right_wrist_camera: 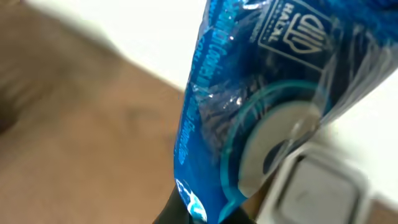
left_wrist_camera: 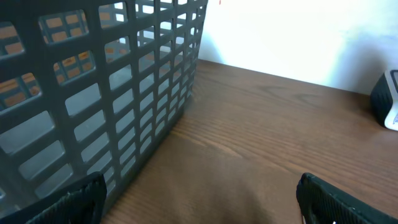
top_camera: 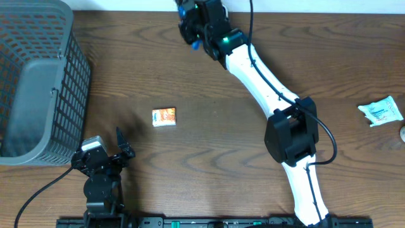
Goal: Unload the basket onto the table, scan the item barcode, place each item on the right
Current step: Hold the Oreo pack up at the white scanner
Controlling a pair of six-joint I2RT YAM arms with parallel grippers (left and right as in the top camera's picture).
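Observation:
The item is a shiny blue packet (right_wrist_camera: 261,81) with white print, and my right gripper (right_wrist_camera: 205,214) is shut on its lower edge. In the overhead view the right gripper (top_camera: 193,28) holds this blue packet (top_camera: 185,11) at the table's far edge, top centre. Right beside the packet in the right wrist view is a grey-white scanner housing (right_wrist_camera: 314,186). I cannot see a barcode. My left gripper (top_camera: 104,149) rests near the front left, open, with nothing between its fingers (left_wrist_camera: 68,202).
A grey mesh basket (top_camera: 38,82) fills the far left, close beside the left gripper (left_wrist_camera: 199,196). A small orange-and-white packet (top_camera: 164,117) lies mid-table. A white-and-blue packet (top_camera: 381,111) lies at the right edge. A dark-and-white object (left_wrist_camera: 387,99) shows at the left wrist view's right edge.

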